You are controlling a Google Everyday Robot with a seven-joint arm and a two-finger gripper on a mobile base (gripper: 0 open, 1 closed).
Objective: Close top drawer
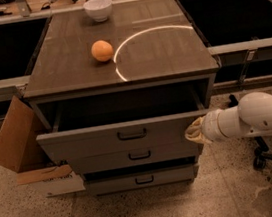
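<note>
cabinet, camera view, as we log it:

- top drawer (90,141): centre of frame, pulled out from under the cabinet top (169,58). its dark interior is open to view, with a small dark bar handle (132,134) centred on the grey front.
- gripper (195,131): right of centre, pale tip at the right end of the top drawer's front, touching it or just beside it. we cannot make out its grip state.
- arm (258,116): white, reaching in from the right edge.
- two lower drawers (139,156) (144,179): beneath, with like handles.
- orange (102,50): on the cabinet top, left of a bright arc of light.
- white bowl (98,8): at the far edge of the top.
- cardboard box (11,135): leaning at the cabinet's left side.
</note>
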